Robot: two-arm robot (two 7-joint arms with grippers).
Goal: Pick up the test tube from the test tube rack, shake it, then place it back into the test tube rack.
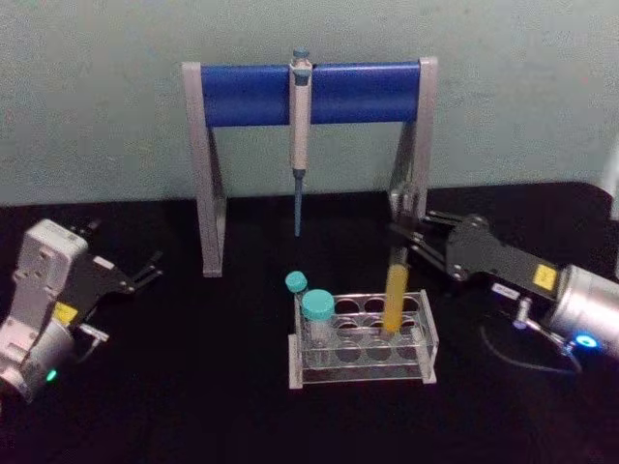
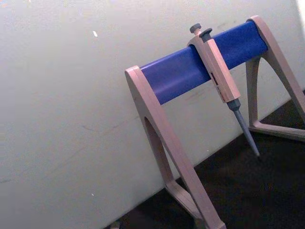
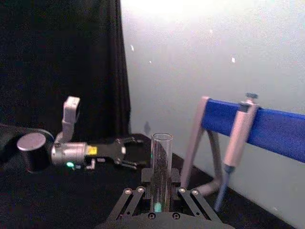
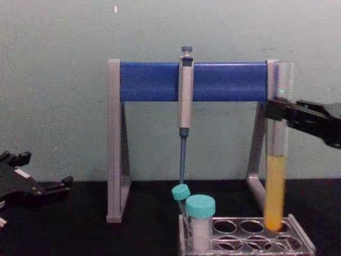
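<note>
Now right hand [image 1: 400,242] grips glass test tube [image 1: 395,290] above plastic test tube rack [image 1: 429,340]; left hand [image 1: 148,271] open.

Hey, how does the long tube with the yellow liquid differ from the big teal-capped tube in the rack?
The test tube is taller and thinner; the teal-capped tube is short and wider. The test tube is capless with yellow liquid; the capped one looks pale inside. The right gripper grips the test tube; nothing touches the teal-capped tube; the left gripper sits apart, open. Only the teal-capped tube stands upright in the test tube rack.
</note>
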